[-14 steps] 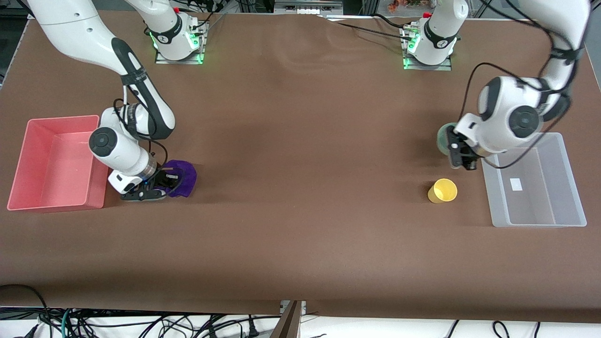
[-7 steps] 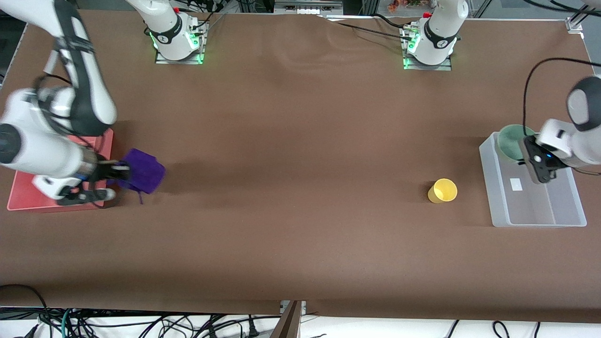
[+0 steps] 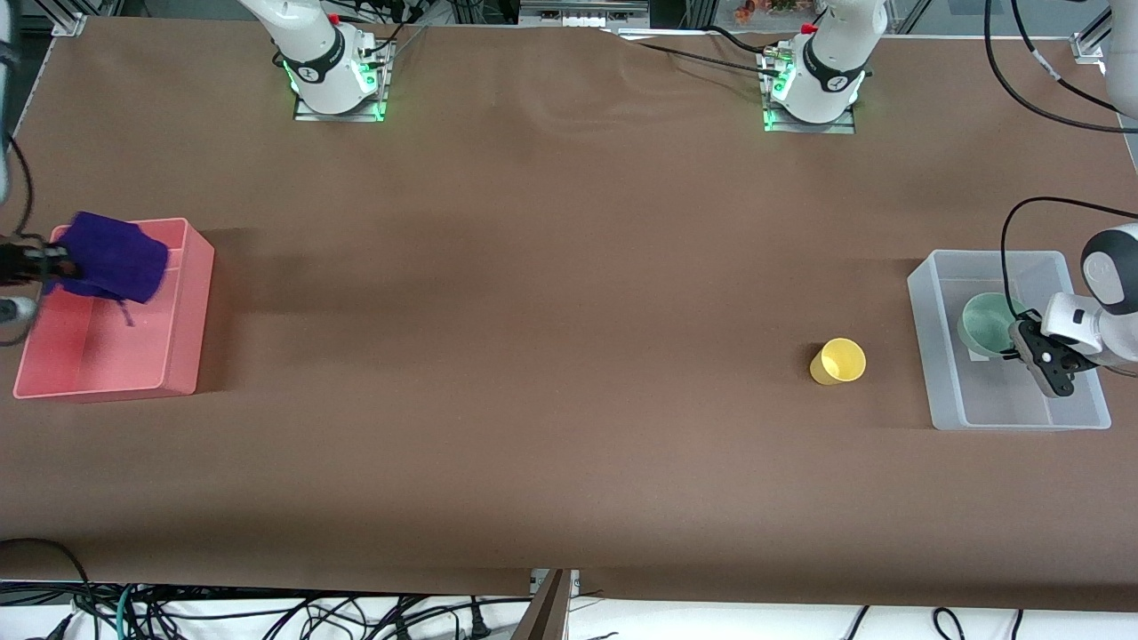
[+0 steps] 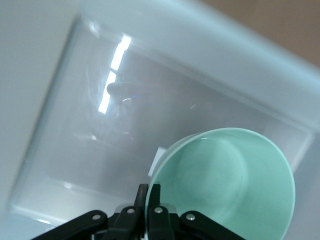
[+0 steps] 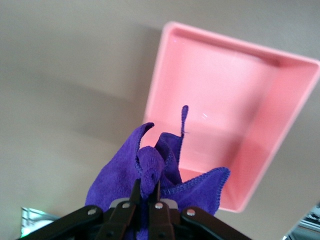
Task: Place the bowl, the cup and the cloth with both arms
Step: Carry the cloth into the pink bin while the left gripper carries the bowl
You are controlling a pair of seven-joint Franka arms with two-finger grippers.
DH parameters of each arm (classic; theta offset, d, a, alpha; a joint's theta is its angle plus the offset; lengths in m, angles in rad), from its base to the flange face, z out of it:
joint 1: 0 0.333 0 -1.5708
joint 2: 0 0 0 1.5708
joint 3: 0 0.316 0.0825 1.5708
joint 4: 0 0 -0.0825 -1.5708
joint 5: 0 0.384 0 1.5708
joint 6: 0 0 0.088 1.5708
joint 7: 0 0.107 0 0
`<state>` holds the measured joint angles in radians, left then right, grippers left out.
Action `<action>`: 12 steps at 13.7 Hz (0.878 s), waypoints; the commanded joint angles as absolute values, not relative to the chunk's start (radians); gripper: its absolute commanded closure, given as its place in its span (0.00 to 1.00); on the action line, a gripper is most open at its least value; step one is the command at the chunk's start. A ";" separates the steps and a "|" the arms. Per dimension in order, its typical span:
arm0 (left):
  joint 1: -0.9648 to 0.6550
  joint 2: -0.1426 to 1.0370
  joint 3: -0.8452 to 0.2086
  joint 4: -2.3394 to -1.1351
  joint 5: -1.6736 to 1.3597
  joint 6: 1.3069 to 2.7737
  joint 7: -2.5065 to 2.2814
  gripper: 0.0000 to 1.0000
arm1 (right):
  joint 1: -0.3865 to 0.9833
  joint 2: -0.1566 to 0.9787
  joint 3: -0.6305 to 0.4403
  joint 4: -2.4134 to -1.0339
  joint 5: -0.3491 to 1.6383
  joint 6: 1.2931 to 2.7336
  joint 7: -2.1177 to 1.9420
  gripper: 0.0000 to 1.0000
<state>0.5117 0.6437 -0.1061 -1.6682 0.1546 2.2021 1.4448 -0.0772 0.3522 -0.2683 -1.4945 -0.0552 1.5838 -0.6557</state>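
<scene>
Front view: fuzzy purple cloth [image 3: 114, 258] pinched in right hand [image 3: 53, 264], mint bowl [image 3: 987, 324] in left hand [image 3: 1022, 342].

Purple cloth [image 3: 114, 257] hangs over the pink bin; mint bowl [image 3: 985, 324] over the clear bin; yellow cup [image 3: 837, 362] stands upright nearby on the table.

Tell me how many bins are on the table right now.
2. A pink bin sits at the right arm's end of the table, and a clear bin sits at the left arm's end, beside the cup.
</scene>
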 commanded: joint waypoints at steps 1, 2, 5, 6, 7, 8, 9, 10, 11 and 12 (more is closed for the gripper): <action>0.558 0.687 -0.121 -1.638 0.173 2.209 1.456 1.00 | -0.096 0.383 -0.305 -1.517 -0.067 1.612 -0.738 1.00; 0.558 0.687 -0.121 -1.637 0.161 2.209 1.454 0.67 | -0.112 0.391 -0.305 -1.547 -0.067 1.650 -0.759 1.00; 0.551 0.657 -0.133 -1.623 0.158 2.183 1.451 0.00 | -0.133 0.426 -0.305 -1.632 -0.067 1.759 -0.769 1.00; 0.548 0.619 -0.146 -1.623 0.156 2.146 1.439 0.00 | -0.141 0.443 -0.307 -1.663 -0.067 1.816 -0.782 1.00; 0.548 0.582 -0.173 -1.620 0.156 2.105 1.412 0.00 | -0.150 0.454 -0.308 -1.699 -0.066 1.888 -0.817 1.00; 0.548 0.542 -0.204 -1.620 0.156 2.058 1.351 0.00 | -0.153 0.457 -0.308 -1.744 -0.061 1.964 -0.840 1.00; 0.548 0.507 -0.237 -1.620 0.156 2.002 1.272 0.00 | -0.155 0.460 -0.308 -1.779 -0.058 2.020 -0.841 1.00; 0.548 0.474 -0.274 -1.620 0.156 1.956 1.185 0.00 | -0.155 0.466 -0.308 -1.802 -0.055 2.051 -0.841 1.00; 0.548 0.453 -0.320 -1.621 0.156 1.912 1.072 0.00 | -0.155 0.474 -0.308 -1.810 -0.054 2.062 -0.842 1.00; 0.548 0.446 -0.363 -1.621 0.156 1.887 0.963 0.00 | -0.155 0.488 -0.308 -1.812 -0.052 2.072 -0.842 1.00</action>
<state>0.5481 0.4869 -0.3030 -1.5964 0.1536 1.9363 1.1308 -0.1512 0.4976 -0.3114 -1.7837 -0.0557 2.0434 -0.8191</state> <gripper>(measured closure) 0.026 0.930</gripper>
